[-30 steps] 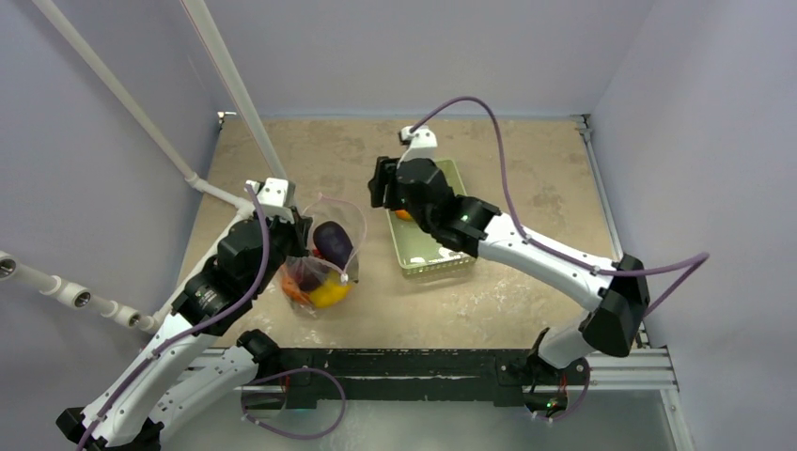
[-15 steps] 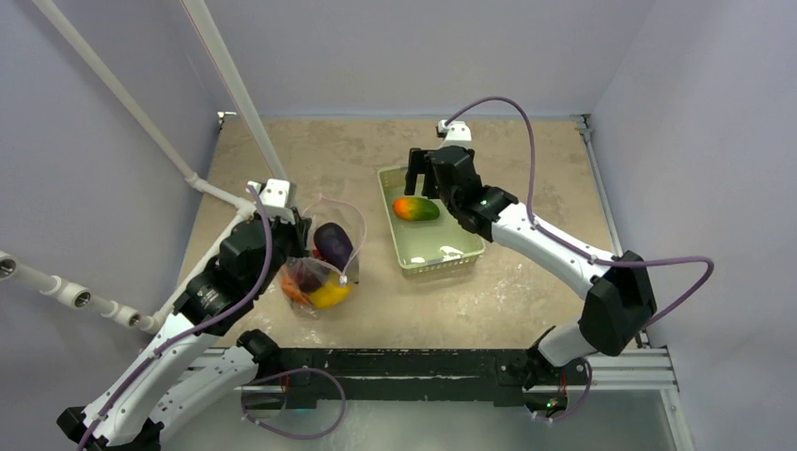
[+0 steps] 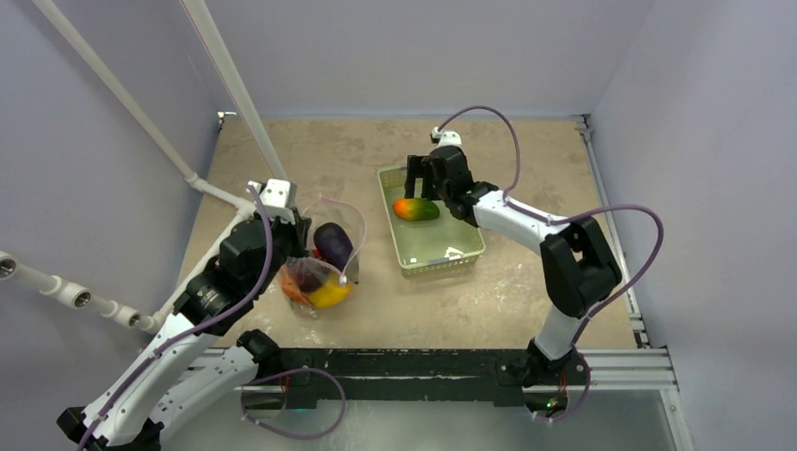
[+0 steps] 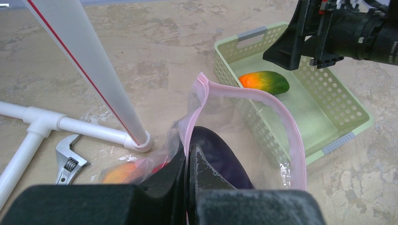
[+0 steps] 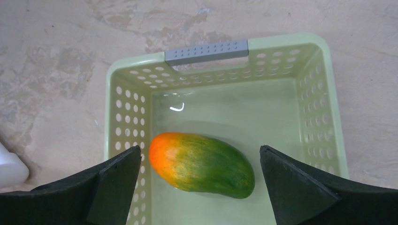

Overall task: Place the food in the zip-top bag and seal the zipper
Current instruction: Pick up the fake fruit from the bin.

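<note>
Seemingly the task is partway done. From above, the zip-top bag (image 3: 320, 272) stands on the bench (image 3: 526, 169) just left of the pale green basket (image 3: 442, 268), with its mouth open. A purple eggplant (image 3: 333, 242) sits at that mouth, and a yellow piece (image 3: 329, 295) and something reddish lie lower inside. The left end effector (image 3: 303, 235) is at the bag's rim on the side away from the basket. The right end effector (image 3: 420, 180) hangs over the basket's far half, above a green-and-orange mango (image 3: 415, 209), the only food I can see in the basket.

The left wrist view shows the left end effector closed on the bag's edge, pinching the pink zipper (image 4: 277, 105), which loops open toward the basket. The eggplant lies just beyond the fingertips (image 4: 202, 164). A wrench (image 4: 68, 159) and a white pipe frame (image 4: 84, 70) lie on the bag's far side from the basket.

In the right wrist view, the fingers (image 5: 117, 183) are spread wide on either side of the mango inside the basket, touching nothing and holding nothing.

By my reading, the mango has yet to be grasped and carried to the bag. The eggplant probably needs settling deeper, and the zipper has yet to be sealed.
</note>
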Motion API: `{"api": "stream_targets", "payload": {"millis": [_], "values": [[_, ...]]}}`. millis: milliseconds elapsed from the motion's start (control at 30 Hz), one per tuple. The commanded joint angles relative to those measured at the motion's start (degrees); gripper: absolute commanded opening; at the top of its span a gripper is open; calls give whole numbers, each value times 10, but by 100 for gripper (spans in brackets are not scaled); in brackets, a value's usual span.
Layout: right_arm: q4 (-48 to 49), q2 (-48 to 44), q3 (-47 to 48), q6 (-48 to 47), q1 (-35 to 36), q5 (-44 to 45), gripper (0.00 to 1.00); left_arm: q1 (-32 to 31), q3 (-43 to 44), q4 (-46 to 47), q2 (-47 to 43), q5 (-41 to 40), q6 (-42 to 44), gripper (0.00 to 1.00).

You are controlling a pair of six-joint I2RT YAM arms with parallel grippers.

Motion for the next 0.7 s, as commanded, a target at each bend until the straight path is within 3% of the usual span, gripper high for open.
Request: {"api": "stream_targets", "payload": {"millis": [0,367,667], "values": [[47,19,16,-14,-14,-47,99,2,-1,20,-5,-3,8,0],[67,83,23,-22,-38,-145,99,2,0,21,-5,3,9,0],[89,73,-10,-16,-40,-198,99,2,-1,20,-15,5,7,0]]}}
